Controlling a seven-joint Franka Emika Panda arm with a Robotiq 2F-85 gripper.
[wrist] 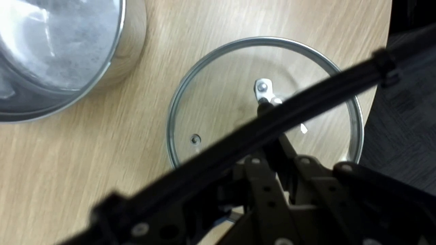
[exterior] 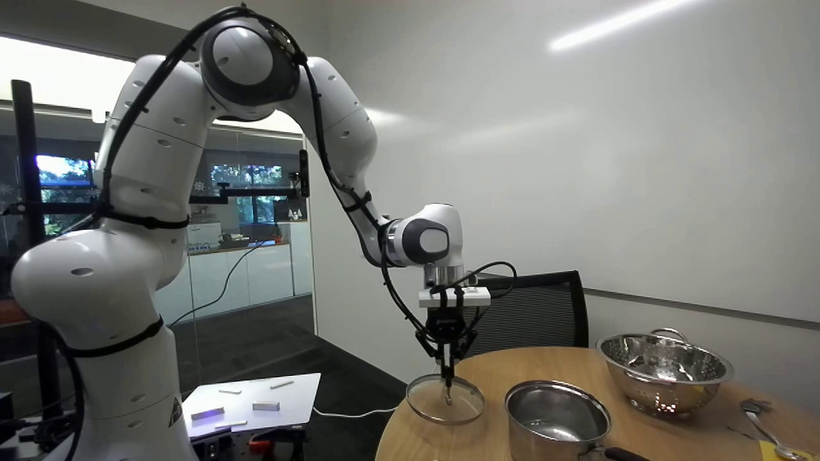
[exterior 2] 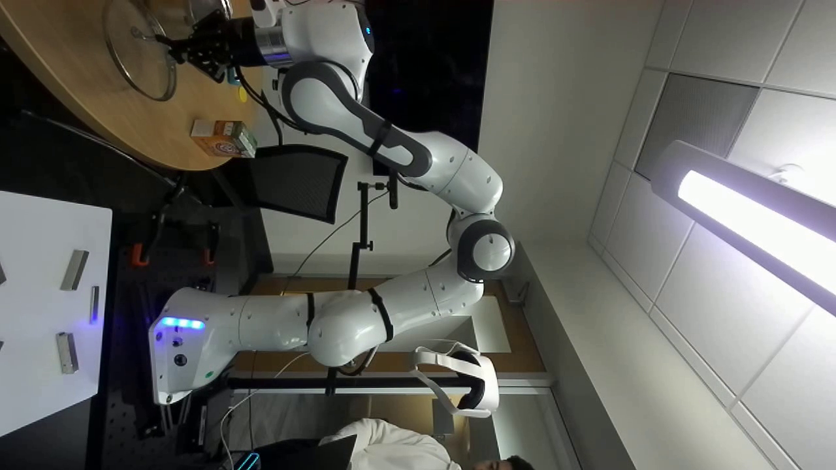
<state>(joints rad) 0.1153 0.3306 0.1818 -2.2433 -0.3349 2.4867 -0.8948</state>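
Round wood-grain tabletop, dark carpet below; glossy whiteboard and black mesh chair stand behind. Pincer is clenched on the handle of a clear glass lid, metal-rimmed and circular, at the tabletop's edge; contact with the wood unclear. Lid shows a vent eyelet. Cylindrical steel saucepan sits near it; perforated, mirror-bright colander lies farther off.

Wrist view near, facing down on lid; arm in both exterior views, farther back.
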